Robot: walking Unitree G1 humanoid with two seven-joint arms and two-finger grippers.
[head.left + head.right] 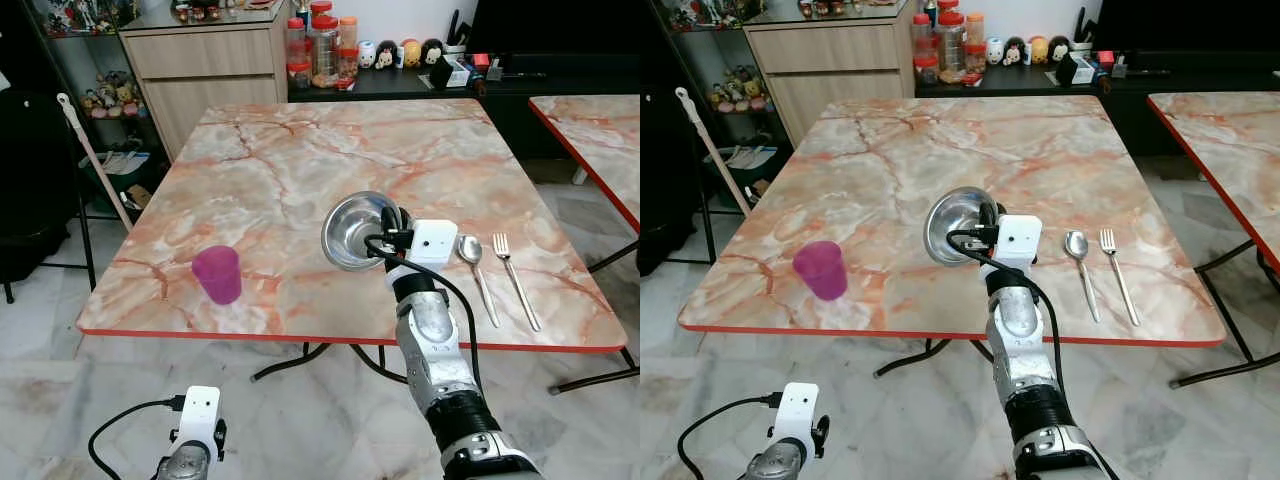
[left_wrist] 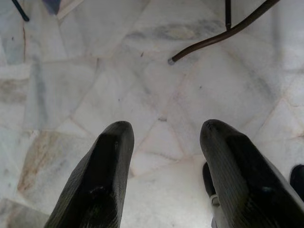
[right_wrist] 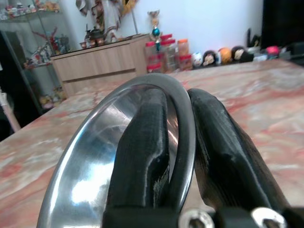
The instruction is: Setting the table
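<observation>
My right gripper (image 1: 392, 228) is shut on the rim of a steel bowl (image 1: 352, 230), holding it tilted above the near middle of the marble table (image 1: 300, 170). In the right wrist view the two black fingers (image 3: 142, 142) pinch the bowl's rim (image 3: 180, 118), one inside and one outside. A purple cup (image 1: 217, 273) stands upright near the table's front left. To the right of the bowl lie a spoon (image 1: 474, 262) and a fork (image 1: 512, 275), side by side. My left gripper (image 2: 161, 175) hangs open low over the floor.
A second marble table (image 1: 595, 130) stands at the right. Behind the table are a wooden cabinet (image 1: 200, 70), jars (image 1: 320, 45) and small figurines (image 1: 405, 52) on a dark shelf. A mop handle (image 1: 90, 155) leans at the left. Table legs (image 2: 223, 33) cross the floor.
</observation>
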